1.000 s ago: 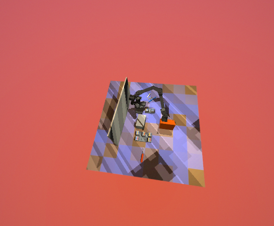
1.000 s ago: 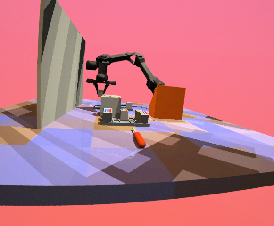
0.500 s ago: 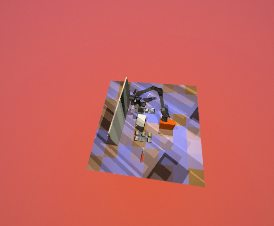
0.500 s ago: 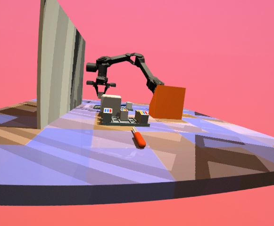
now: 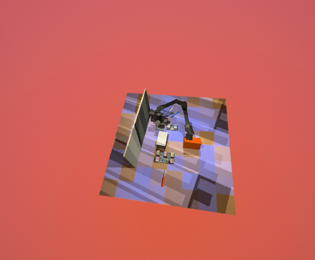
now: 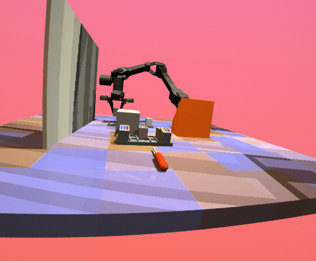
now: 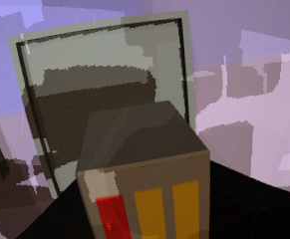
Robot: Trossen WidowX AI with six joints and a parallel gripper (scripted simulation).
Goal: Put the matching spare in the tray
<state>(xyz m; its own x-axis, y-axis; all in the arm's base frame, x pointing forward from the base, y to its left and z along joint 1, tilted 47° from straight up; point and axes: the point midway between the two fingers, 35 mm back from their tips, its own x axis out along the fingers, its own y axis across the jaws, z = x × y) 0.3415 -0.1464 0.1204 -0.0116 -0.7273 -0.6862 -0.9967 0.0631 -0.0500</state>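
Here we grip the small tan spare block with red-yellow-yellow stripes [image 7: 147,209] firmly in our dark parallel-jaw gripper [image 6: 117,104], clamped so the code faces us. Just beyond and below it lies the flat grey dark-rimmed tray [image 7: 72,74], ready for release.

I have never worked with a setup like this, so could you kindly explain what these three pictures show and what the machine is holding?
This is one jointed robot arm fixed on an orange base. Its gripper has two jaws. One picture looks down from high above, one from the side near table height, and one from a camera on the wrist. On the patterned table stand a tall panel, a pale box, a dark rack of small spare blocks with coloured stripes, and a red-handled screwdriver. The jaws are closed on one spare block, striped red, yellow, yellow, hanging above a flat pale tray.
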